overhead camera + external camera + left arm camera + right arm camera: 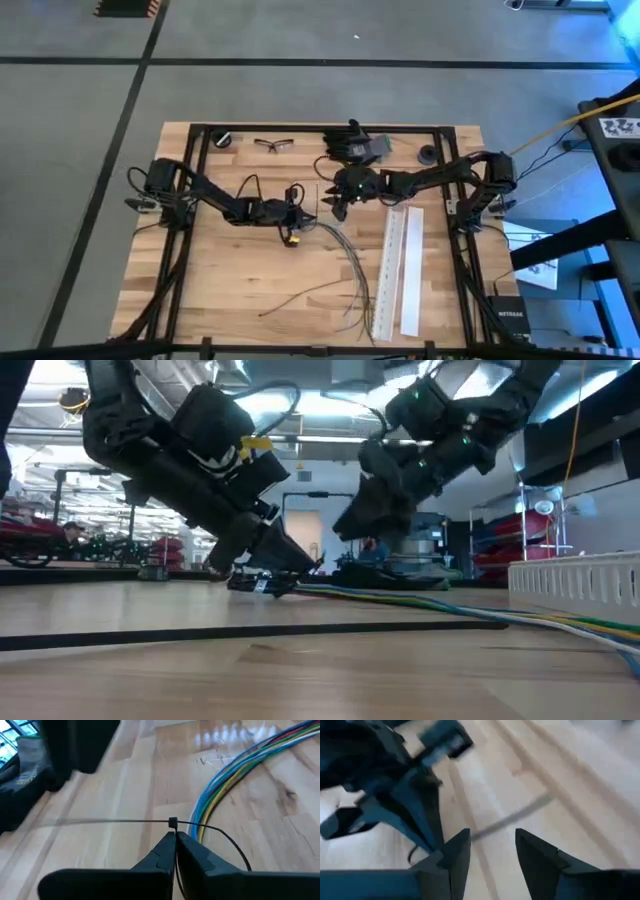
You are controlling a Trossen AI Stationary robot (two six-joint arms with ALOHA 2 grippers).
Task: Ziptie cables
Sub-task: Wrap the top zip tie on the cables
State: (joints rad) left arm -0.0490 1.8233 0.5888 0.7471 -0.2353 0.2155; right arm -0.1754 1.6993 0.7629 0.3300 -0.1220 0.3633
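The cables (220,790) lie bundled at one end and fan out toward the near edge of the wooden table (230,290). A thin black zip tie (220,834) loops around the bundled end. Its tail (90,822) sticks out sideways. My left gripper (303,212) is at the table's middle, shut on the tie. My right gripper (333,207) hovers just to its right and a little higher (362,520). It is open, and in its wrist view the tie's tail (515,817) runs beyond its fingers (455,855). My left gripper pinches the zip tie just behind its small square head (172,823), between its two fingertips (167,845). The fingers slant down toward the table (285,560). The tie's loop rests around the cables on the table, and its tail points out level.
Two long white strips, one perforated and one plain, lie to the right of the cables. One loose cable (300,293) lies apart near the front. At the far edge are safety glasses (273,144), black gloves (355,142) and two small black discs (222,139).
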